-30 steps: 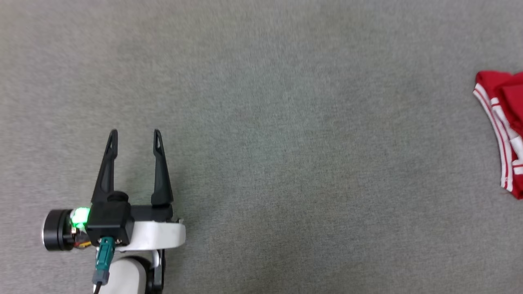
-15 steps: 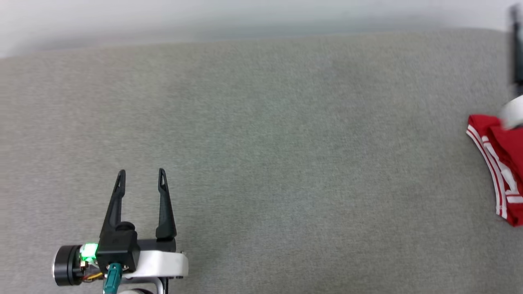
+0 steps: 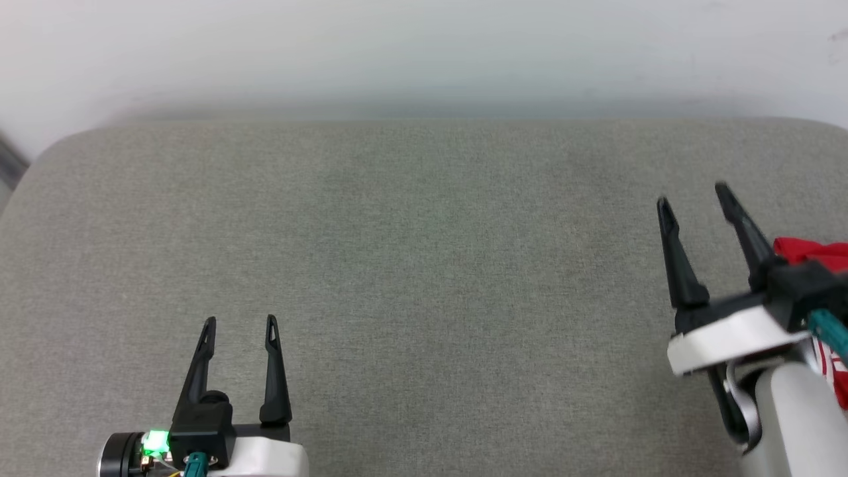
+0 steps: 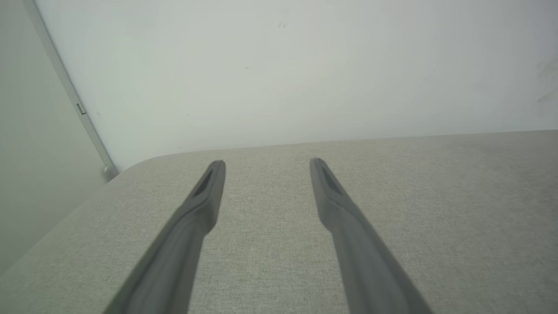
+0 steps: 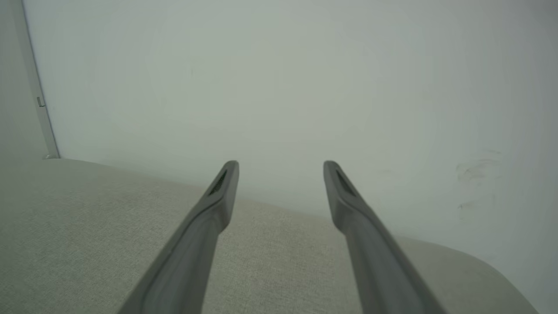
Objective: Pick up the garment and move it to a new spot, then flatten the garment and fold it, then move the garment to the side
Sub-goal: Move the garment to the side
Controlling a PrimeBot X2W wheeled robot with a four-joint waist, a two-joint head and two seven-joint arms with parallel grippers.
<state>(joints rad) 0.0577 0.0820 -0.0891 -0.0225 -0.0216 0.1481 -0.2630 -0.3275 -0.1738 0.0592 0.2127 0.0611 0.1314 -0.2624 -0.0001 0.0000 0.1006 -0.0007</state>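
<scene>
The garment [image 3: 811,250] is a red bundle with white striped trim at the right edge of the head view, mostly hidden behind my right arm. My right gripper [image 3: 692,197] hovers open just left of it, nothing between its fingers [image 5: 222,187]. My left gripper [image 3: 240,322] stands open at the lower left, far from the garment, over bare grey fabric. In the left wrist view my left gripper [image 4: 267,163] has its two fingers spread wide and empty above the surface.
The grey fabric surface [image 3: 424,265] has rounded corners and ends at a pale wall [image 3: 424,53] at the back. A thin vertical strip [image 4: 65,83] runs down the wall by the left corner.
The head camera has tilted up, bringing the far edge and the wall into sight. My right arm has come into view at the right, in front of the garment. Both grippers stay open.
</scene>
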